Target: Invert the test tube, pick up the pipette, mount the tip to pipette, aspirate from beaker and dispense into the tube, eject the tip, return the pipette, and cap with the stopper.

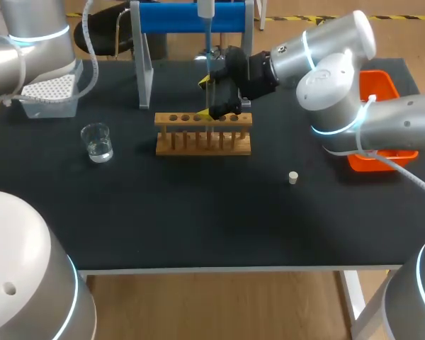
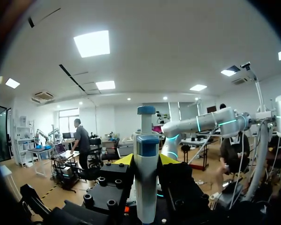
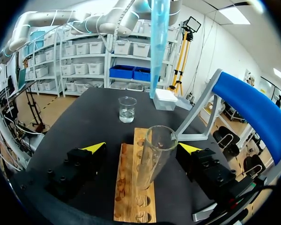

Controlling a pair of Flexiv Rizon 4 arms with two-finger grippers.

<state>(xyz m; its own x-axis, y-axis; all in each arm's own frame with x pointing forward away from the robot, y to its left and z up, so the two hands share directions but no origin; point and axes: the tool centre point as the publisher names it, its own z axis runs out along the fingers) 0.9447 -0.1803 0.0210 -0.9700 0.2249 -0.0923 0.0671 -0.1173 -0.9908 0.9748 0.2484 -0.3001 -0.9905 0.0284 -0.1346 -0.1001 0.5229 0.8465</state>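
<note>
Closest to any lens is the pipette: in the left wrist view it stands upright between the yellow tips of the left gripper, which close against it from both sides. That view shows only a little of the table.

The head view leaves out the left gripper. Only the left arm shows at the rear left, with the pipette coming down from the view's top edge and its long clear tip hanging over the wooden rack.

The right wrist view shows the test tube. It is mouth up and slightly tilted in a hole of the rack, between the fingers of the right gripper. They are spread wide, one on each side and neither touching the glass. The tip ends above and just beyond the tube's mouth; I cannot tell whether the two line up. In the head view the tube shows faintly between the right gripper's fingers.

The beaker, with a little clear liquid, stands well apart to the rack's left. The stopper lies well apart toward the right front. The blue stand has a leg just behind the rack's left end. The tip box sits at the rear left edge, and the orange bin is at the right edge under the right arm.
</note>
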